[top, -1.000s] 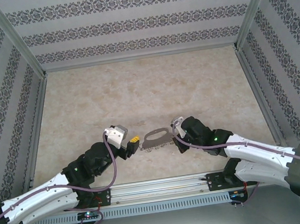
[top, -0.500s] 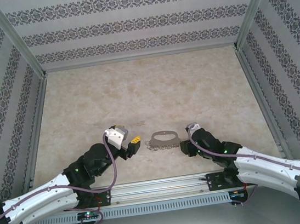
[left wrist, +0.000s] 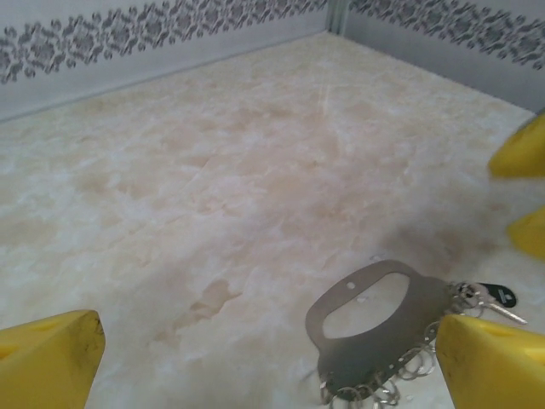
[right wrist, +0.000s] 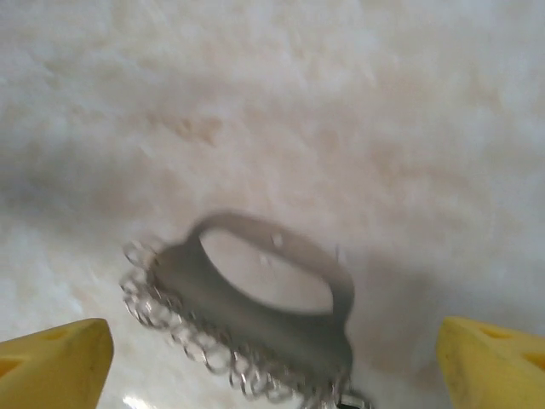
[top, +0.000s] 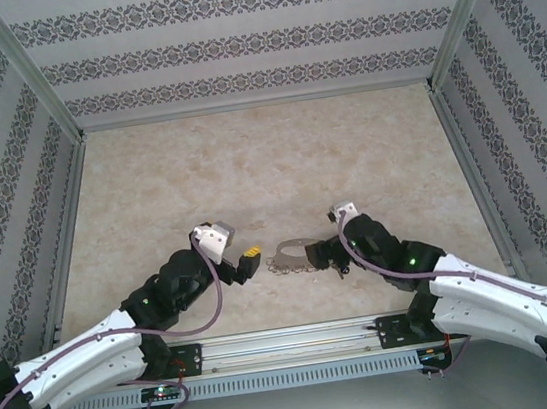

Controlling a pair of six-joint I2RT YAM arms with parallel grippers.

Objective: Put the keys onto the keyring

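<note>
The keyring point(top: 295, 255) is a flat grey metal loop with a row of small wire rings along its near edge, and it lies on the table between both arms. In the left wrist view the keyring point(left wrist: 409, 334) rests beside my right-hand yellow finger point(left wrist: 494, 362). A tiny key point(left wrist: 498, 296) with a dark head lies at its far end among the rings; whether it is threaded on I cannot tell. My left gripper point(top: 246, 266) point(left wrist: 268, 366) is open just left of the loop. My right gripper point(top: 323, 258) point(right wrist: 272, 366) is open, its fingers straddling the blurred keyring point(right wrist: 281, 328).
The marble-patterned tabletop point(top: 268, 165) stretches away behind the keyring. Patterned walls with metal posts point(top: 35, 75) close it in on three sides. A rail point(top: 292, 341) runs along the near edge by the arm bases. The right gripper's yellow fingers point(left wrist: 519, 158) show in the left wrist view.
The right gripper let go of the keyring, drew back to the right, then came back to it with jaws wide. The left gripper opened wider and edged toward the loop.
</note>
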